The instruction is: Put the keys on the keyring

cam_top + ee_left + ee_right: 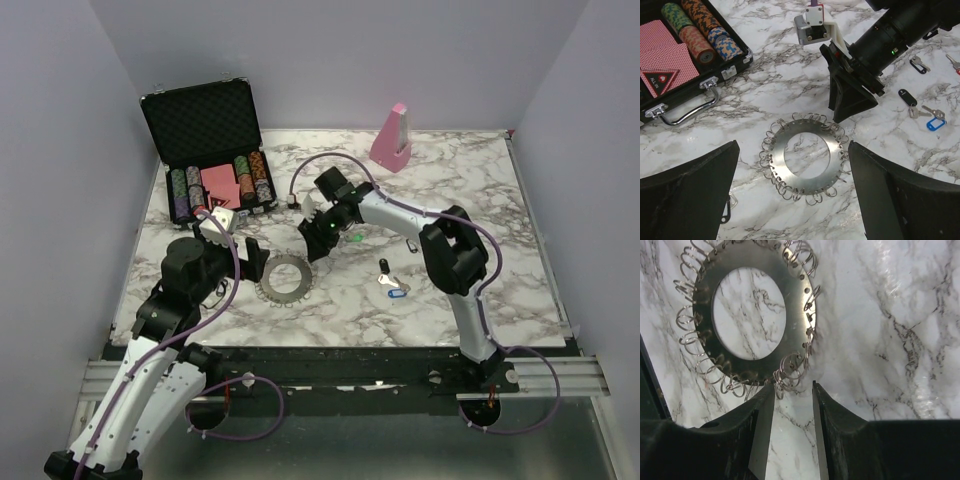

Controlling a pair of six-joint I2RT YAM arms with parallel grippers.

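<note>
Right wrist, keyring (pixel 796 315) flat, gripper (pixel 790 390) at rim

R grip (pixel 792 388) | 2 jaws ajar, tips at keyring (pixel 707 277) rim (flat on marble (pixel 900 340))

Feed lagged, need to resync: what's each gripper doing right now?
Left gripper: wide open, empty, above the keyring.
Right gripper: partly open, empty, at the keyring's rim.
</note>
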